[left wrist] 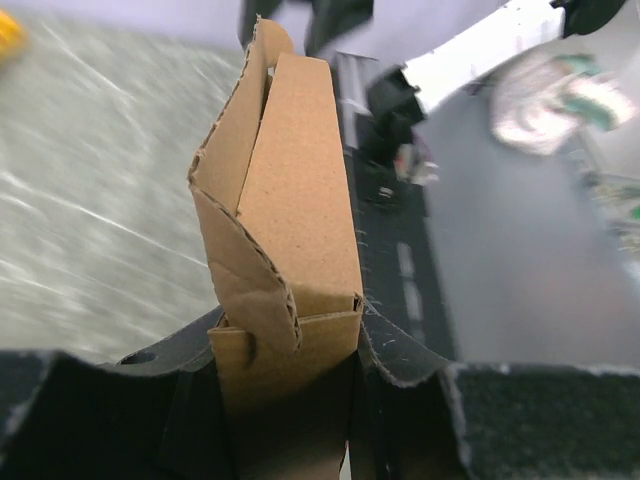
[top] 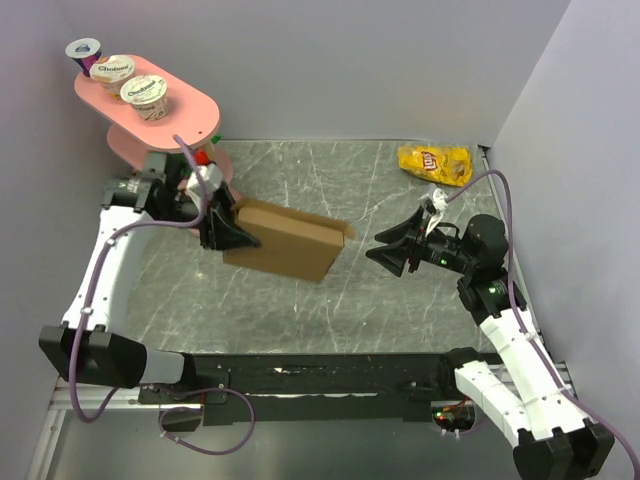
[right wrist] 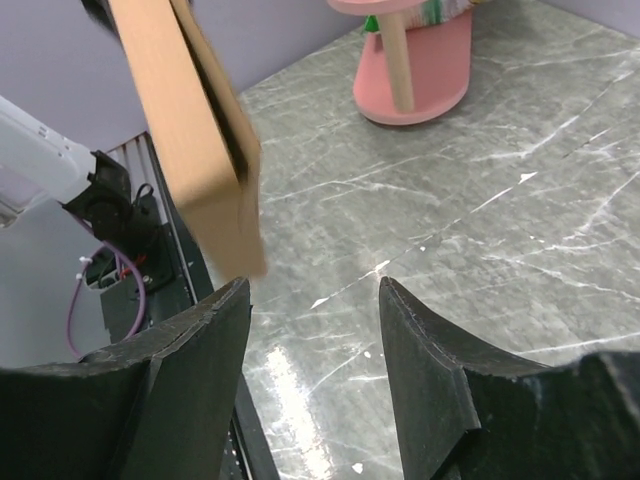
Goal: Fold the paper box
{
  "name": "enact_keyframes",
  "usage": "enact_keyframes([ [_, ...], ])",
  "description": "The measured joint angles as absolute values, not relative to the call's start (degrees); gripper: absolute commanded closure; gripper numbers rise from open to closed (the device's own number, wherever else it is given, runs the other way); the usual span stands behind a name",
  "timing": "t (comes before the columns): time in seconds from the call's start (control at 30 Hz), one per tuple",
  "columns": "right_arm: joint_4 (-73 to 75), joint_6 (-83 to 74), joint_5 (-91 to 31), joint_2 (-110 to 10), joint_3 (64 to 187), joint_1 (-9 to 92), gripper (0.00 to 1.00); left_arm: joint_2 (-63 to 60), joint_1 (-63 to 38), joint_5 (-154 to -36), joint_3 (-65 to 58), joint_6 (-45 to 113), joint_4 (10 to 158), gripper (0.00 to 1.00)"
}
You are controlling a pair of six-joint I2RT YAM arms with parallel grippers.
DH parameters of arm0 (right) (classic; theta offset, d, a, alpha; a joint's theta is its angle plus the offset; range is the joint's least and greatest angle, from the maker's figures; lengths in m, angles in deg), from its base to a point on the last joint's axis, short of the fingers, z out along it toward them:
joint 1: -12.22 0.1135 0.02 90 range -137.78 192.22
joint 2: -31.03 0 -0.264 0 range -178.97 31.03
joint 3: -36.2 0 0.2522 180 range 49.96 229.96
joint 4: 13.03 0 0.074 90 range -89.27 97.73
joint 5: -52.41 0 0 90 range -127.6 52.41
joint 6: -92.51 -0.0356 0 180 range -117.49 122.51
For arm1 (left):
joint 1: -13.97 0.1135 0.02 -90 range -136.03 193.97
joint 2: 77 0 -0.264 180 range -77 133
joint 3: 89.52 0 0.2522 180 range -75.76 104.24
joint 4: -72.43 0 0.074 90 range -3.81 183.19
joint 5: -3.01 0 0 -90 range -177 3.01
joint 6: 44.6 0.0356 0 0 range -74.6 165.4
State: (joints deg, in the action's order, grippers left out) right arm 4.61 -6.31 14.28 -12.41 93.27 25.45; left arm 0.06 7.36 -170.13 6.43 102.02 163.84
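Observation:
The paper box (top: pixel 290 240) is plain brown cardboard, folded into a flat oblong and held above the table at centre left. My left gripper (top: pixel 228 236) is shut on its left end. In the left wrist view the box (left wrist: pixel 290 200) runs away from the jaws, with a loose flap (left wrist: pixel 245 270) folded along its left side. My right gripper (top: pixel 383 251) hovers to the right of the box, apart from it, jaws open and empty. In the right wrist view its fingers (right wrist: pixel 200 350) frame bare table, and the box (right wrist: pixel 190 130) hangs ahead at upper left.
A pink two-tier stand (top: pixel 150 105) with yogurt cups (top: pixel 143 92) stands at the back left, its lower tier (right wrist: pixel 415 75) in the right wrist view. A yellow chip bag (top: pixel 435 163) lies at the back right. Purple walls enclose the grey marble table (top: pixel 400 300).

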Motion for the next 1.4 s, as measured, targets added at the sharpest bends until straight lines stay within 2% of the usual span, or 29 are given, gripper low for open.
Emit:
enact_keyframes([
  [0.17,3.3,-6.9,14.3,-13.4,93.3,26.6,0.37,1.9,8.4,-170.3,23.6,100.8,163.8,0.98],
  [0.3,2.2,-7.3,14.3,-13.8,93.3,27.6,0.37,8.8,9.1,-170.9,42.2,99.1,164.5,0.98],
  [0.4,2.0,-7.2,14.2,-13.8,93.3,27.9,0.37,17.1,10.0,-171.2,58.2,94.0,163.0,0.98],
  [0.47,2.0,-7.0,14.0,-13.8,93.3,28.0,0.37,19.2,10.3,-170.8,60.8,86.0,155.6,0.99],
  [0.5,2.0,-7.0,13.8,-13.7,93.3,28.1,0.37,18.0,9.9,-168.0,57.1,78.4,147.5,0.99],
  [0.6,1.7,-7.0,13.7,-13.7,93.3,28.1,0.37,7.3,9.3,-162.5,31.7,55.7,115.4,0.99],
  [0.63,1.8,-7.1,13.3,-13.7,93.4,28.1,0.37,5.4,9.8,-162.5,26.9,47.5,107.3,0.99],
  [0.73,1.9,-7.9,10.7,-13.9,93.5,28.1,0.36,5.8,12.4,-159.7,26.9,35.1,95.0,0.99],
  [0.83,3.0,-8.6,7.2,-13.5,93.8,28.0,0.35,5.2,12.2,-155.5,25.6,30.3,90.0,0.99],
  [0.97,3.3,-10.2,6.3,-12.7,94.8,24.2,0.37,0.4,10.6,-154.4,12.3,25.0,84.5,0.99],
  [1.1,0.8,-14.0,8.3,-14.8,96.9,17.6,0.36,-2.5,10.5,-154.4,1.3,25.0,84.1,0.99],
  [1.23,2.2,-15.7,7.6,-18.6,101.9,16.9,0.37,-5.7,8.3,-154.2,-8.3,26.6,84.1,0.99],
  [1.4,4.6,-18.3,4.5,-20.3,107.1,17.3,0.38,-7.8,2.7,-154.6,-12.7,31.1,86.8,0.99],
])
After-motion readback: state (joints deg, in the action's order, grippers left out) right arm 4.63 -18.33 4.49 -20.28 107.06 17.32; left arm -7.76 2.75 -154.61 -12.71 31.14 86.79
